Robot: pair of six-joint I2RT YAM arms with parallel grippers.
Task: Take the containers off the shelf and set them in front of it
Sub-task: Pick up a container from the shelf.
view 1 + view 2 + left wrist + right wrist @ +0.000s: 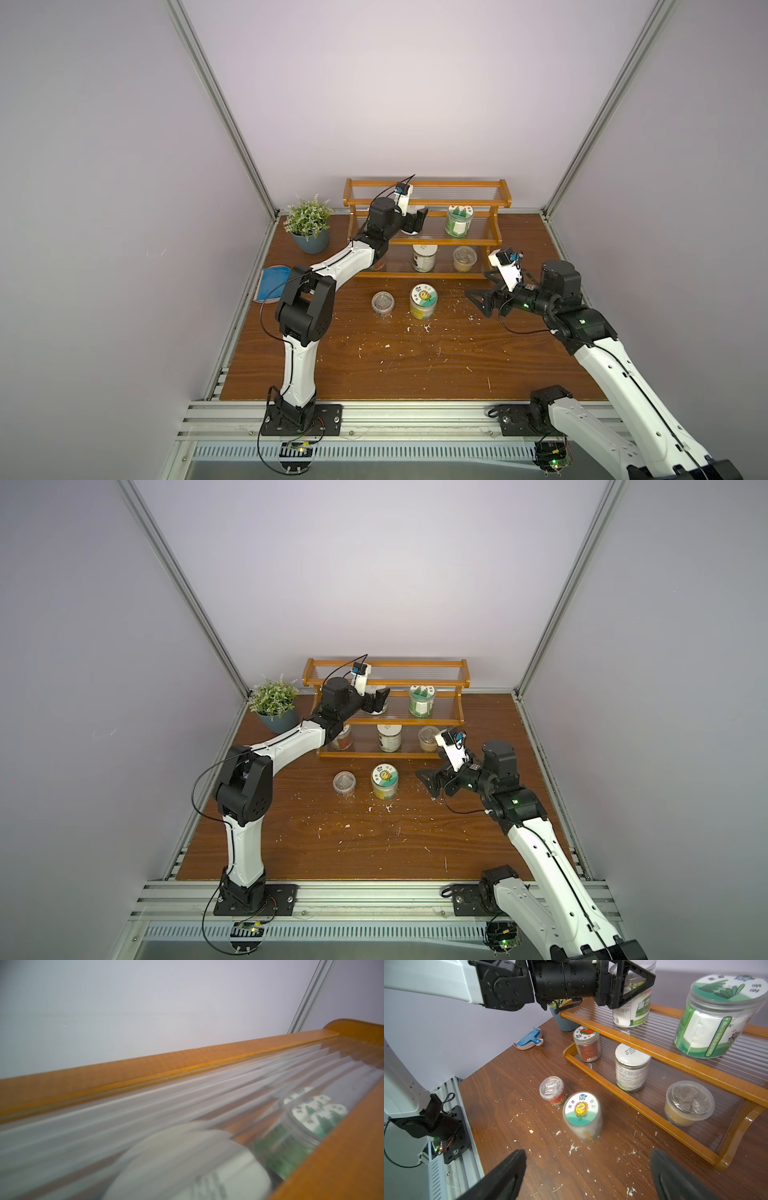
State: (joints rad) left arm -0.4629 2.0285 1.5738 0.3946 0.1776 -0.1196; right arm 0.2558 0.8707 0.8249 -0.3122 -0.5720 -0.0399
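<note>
Straddling white-lidded jar [631,1016] on shelf [465,202], left claw [417,220] grip unclear, right claw [586,1154] spread wide

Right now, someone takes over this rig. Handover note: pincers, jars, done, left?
Left pincer: jaws either side of the green-and-white-label jar on the middle tier of the shelf; can't tell if it grips.
Right pincer: open, empty, over the table in front of the shelf.
Done: sunflower-lid jar and small clear-lid tub stand on the table in front.
Left: five on the shelf. Middle tier: that jar and the green-picture-lid jar. Bottom tier: orange-picture-lid jar, plain white-lid jar, wide clear-lid tub.
</note>
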